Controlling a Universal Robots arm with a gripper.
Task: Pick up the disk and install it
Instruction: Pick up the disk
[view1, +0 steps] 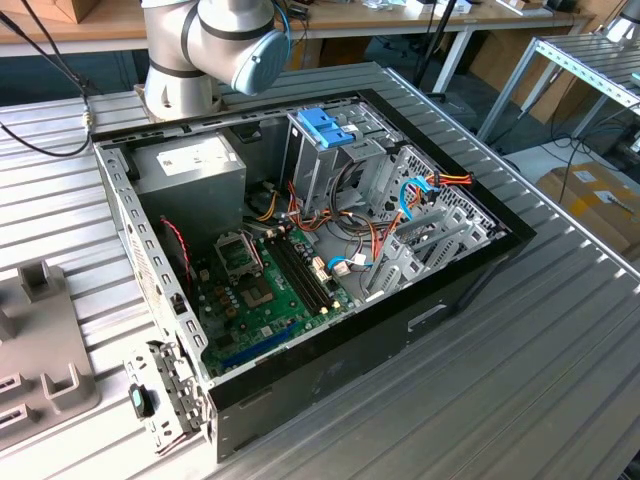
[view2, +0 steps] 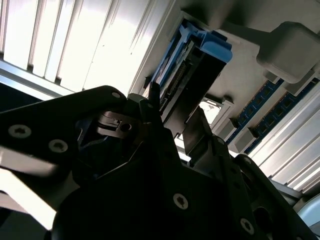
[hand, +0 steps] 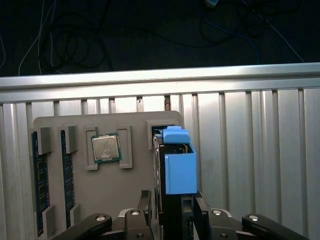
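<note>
First wrist view: gripper (hand: 172, 196) fingers (hand: 146, 199) lie against both broad faces of the disk (hand: 179, 172), pinching its near end, as I read it. Disk stands on end in the grey tray (hand: 135, 120) slot, long axis running straight away from the fingers, far end seated. Beyond: chip (hand: 105, 148) and memory sticks (hand: 39, 190) in the same tray. Exterior view: open computer case (view1: 330, 380) on the slatted table (view1: 560, 380).

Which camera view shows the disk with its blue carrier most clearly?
The first wrist view. There the disk stands upright in the grey tray, and its blue carrier is well lit. In the second wrist view the disk is a dark shape with blue at its end.
</note>
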